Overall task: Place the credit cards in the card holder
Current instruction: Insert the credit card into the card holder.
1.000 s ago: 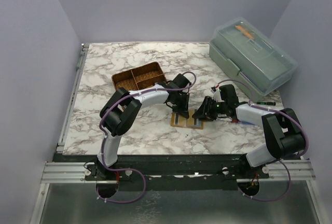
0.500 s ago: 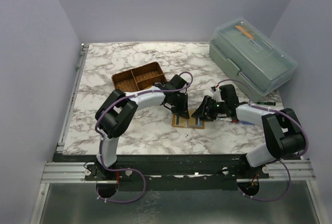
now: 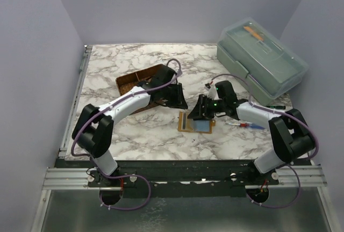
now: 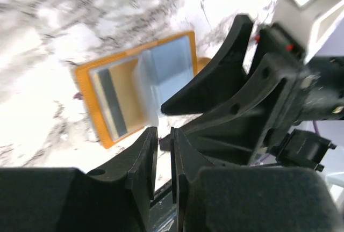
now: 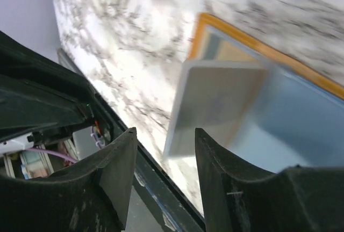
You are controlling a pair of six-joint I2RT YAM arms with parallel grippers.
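The card holder (image 3: 184, 121) lies open on the marble table, orange-tan, with a pale blue card (image 3: 204, 125) on its right half. In the left wrist view the card holder (image 4: 85, 86) holds a grey card (image 4: 112, 106) and a blue one (image 4: 173, 63). A white-grey card (image 5: 223, 100) lies tilted over the card holder's (image 5: 252, 41) fold, its edge raised. My right gripper (image 3: 197, 112) is open just above the holder's far edge, its fingers (image 5: 115, 173) apart with nothing between them. My left gripper (image 3: 180, 102) is slightly open and empty, behind and left of the holder.
A brown woven divided basket (image 3: 129, 83) sits behind the left arm. A clear lidded box (image 3: 263, 55) stands at the back right. A red-and-blue pen-like tool (image 3: 246, 125) lies right of the card holder. The table's near edge (image 5: 161, 189) is close below.
My left gripper has lifted off the card holder and drawn back toward the basket. My right gripper has shifted left, off the holder's right half. The pale blue card now shows on that half.
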